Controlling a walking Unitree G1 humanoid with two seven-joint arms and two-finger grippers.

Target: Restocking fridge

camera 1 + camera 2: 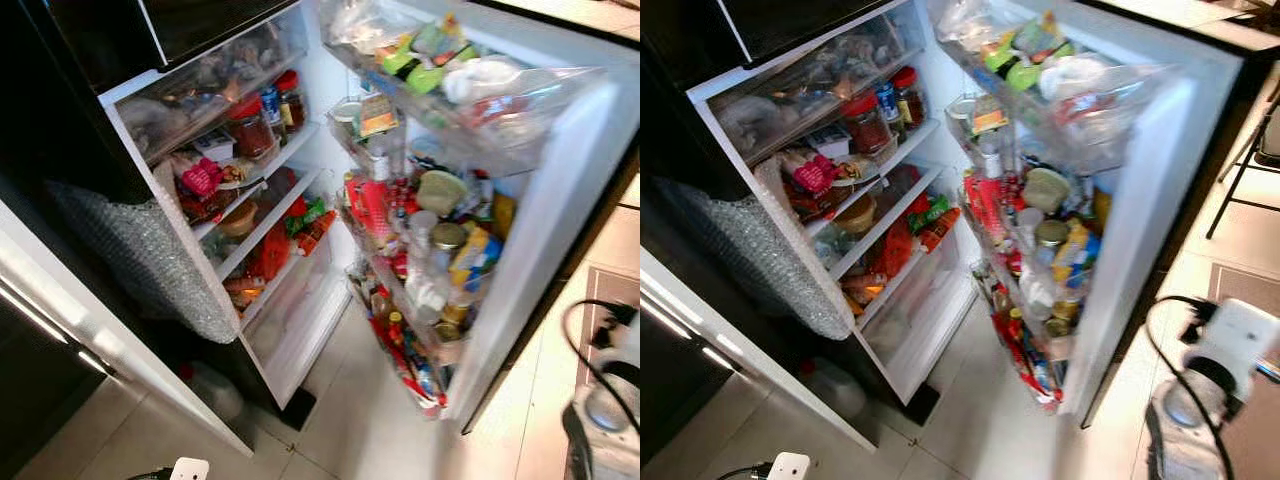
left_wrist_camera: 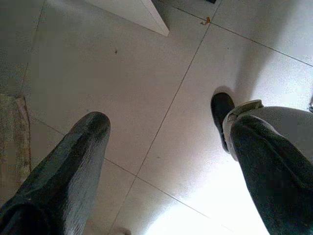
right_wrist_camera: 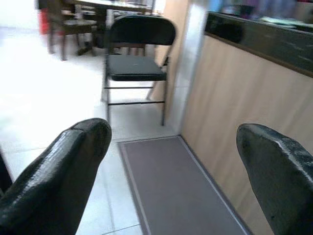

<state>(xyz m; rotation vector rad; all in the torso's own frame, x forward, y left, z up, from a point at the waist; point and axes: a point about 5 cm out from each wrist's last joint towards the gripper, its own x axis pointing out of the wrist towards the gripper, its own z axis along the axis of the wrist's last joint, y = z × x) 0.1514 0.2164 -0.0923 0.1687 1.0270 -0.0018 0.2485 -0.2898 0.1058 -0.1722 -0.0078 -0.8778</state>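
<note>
1. Nearest first: the left gripper [image 2: 161, 147] hangs over the floor tiles [image 2: 122, 73], jaws spread wide and holding nothing. The right gripper [image 3: 171, 161] is the same, wide apart and empty, aimed at a mat [image 3: 171, 191] and a folding chair [image 3: 134, 63].
2. So there's nothing in hand to restock with, and I can't make out any item waiting to go in.
3. At 5 o'clock a black cable [image 1: 580, 340] loops from my own right arm.
4. At 2 o'clock the open fridge door [image 1: 560, 200] is crammed; a nudge to its racks [image 1: 420, 330] could tip bottles out.
5. At 11 o'clock the fridge shelves [image 1: 260, 190] look packed, free space hard to judge. Red-lidded jars [image 1: 250, 125] sit near the edge.
6. The top drawer's [image 1: 200, 85] contents blur behind plastic; labels are unreadable.
</note>
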